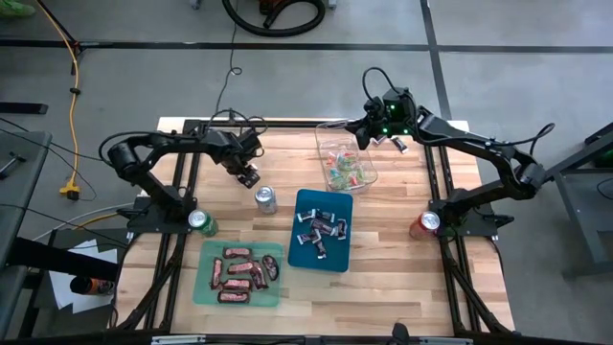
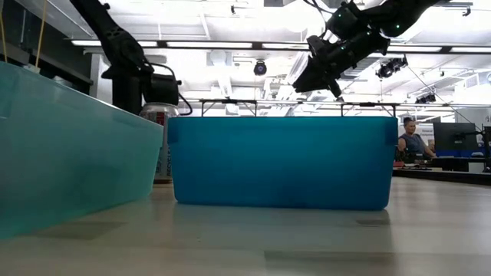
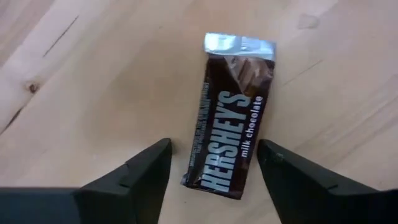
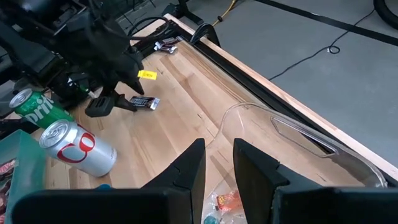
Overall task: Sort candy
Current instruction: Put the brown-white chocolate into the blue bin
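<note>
The left end effector (image 3: 211,163) hangs spread over a chocolate bar (image 3: 230,142) lying flat on the wooden surface (image 3: 93,81), one finger on each side, not touching it. The right end effector (image 4: 217,163), slightly parted, hovers over the clear bin (image 1: 347,158) at one o'clock.

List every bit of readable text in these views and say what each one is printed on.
"HERSHEY'S": on the brown chocolate bar lying on the table between the fingers of the left claw.
"milk chocolate": same wrapper, beside the brand name.
"Sprit": partly visible on the green can.
The silver can shows red lettering, cut off but partly readable as "Co".
Wrappers in the trays: too small to read.
</note>
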Available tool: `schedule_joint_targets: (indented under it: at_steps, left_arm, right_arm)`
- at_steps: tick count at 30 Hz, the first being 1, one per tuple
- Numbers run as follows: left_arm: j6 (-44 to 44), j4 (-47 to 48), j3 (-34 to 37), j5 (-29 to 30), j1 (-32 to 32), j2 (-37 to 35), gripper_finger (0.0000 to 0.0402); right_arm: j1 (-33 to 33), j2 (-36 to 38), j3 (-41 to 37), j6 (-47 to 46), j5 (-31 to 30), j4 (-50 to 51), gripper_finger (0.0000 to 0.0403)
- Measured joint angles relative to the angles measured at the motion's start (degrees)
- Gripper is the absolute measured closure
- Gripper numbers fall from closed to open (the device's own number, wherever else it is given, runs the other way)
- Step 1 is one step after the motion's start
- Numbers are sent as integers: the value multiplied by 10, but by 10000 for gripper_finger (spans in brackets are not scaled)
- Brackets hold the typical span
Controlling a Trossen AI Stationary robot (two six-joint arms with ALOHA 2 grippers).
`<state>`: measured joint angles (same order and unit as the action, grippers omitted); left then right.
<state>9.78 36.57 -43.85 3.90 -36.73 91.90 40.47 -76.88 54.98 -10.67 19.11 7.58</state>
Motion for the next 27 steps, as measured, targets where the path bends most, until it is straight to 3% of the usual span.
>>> schedule_joint_targets:
  at_steps: [3,7,9,15,21,25,27]
  left_arm:
    - [-5,-6,1,19,16,-8,219]
    - [-7,-3,4,34,32,-38,354]
    - [-6,-5,4,41,33,-65,385]
    - [-15,-11,4,40,23,-190,399]
    - [-40,-105,4,-65,15,-314,401]
    - [6,-212,3,-158,33,-351,401]
    - [35,-258,3,-176,56,-355,401]
  right_arm:
    - [0,0,0,-14,0,0,327]
    - [0,0,0,-25,0,0,327]
    - [0,0,0,-33,0,0,327]
    - [0,0,0,-66,-22,0,327]
    - [0,0,0,-111,-14,-16,327]
    - [0,8,0,-141,63,-64,327]
    - [0,20,0,-154,109,-89,327]
